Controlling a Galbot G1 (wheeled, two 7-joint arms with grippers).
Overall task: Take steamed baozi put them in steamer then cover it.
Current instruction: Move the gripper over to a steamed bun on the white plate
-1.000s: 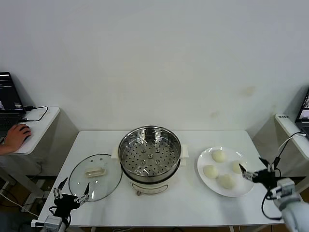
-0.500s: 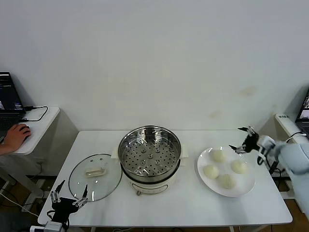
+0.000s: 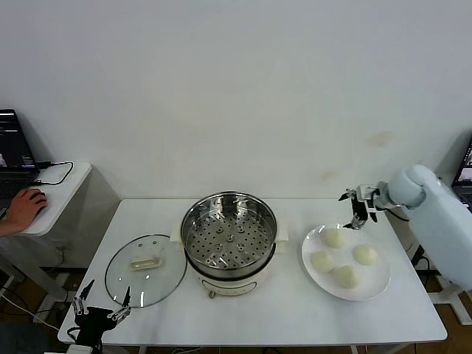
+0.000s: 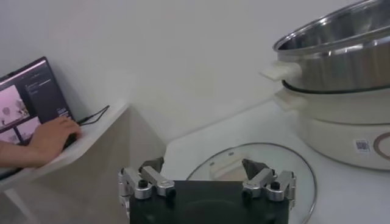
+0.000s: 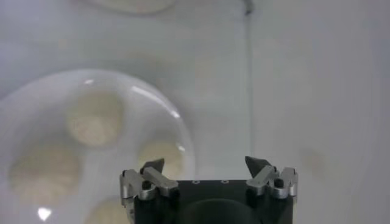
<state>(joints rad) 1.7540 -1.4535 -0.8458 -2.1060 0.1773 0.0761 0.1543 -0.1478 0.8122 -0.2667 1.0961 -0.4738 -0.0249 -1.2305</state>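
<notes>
Head view: the steamer (image 3: 228, 243) stands mid-table with its perforated tray bare, and the cover (image 3: 145, 269) lies flat on the table (image 3: 295, 310) just to its left, handle up. To the steamer's right a white plate (image 3: 372, 284) holds all four baozi (image 3: 334, 237), close together but not stacked. The right gripper (image 3: 355, 206) hangs in the air above the far edge of the plate, jaws spread and holding nothing, apart from the buns. The left gripper (image 3: 98, 310) hangs well above the near left edge of the table, just in front of the cover, jaws likewise spread and empty. A person's hand (image 3: 23, 208) rests on a side desk at far left beside a laptop (image 3: 13, 151). Left wrist view: the left gripper (image 4: 206, 176) shows parted fingers with nothing between them; the cover (image 4: 268, 161) lies just beyond, and the steamer (image 4: 341, 91) rises past it. Right wrist view: the right gripper (image 5: 207, 173) looks down with fingers wide apart over the plate (image 5: 183, 131), where the baozi (image 5: 94, 119) appear blurred.
</notes>
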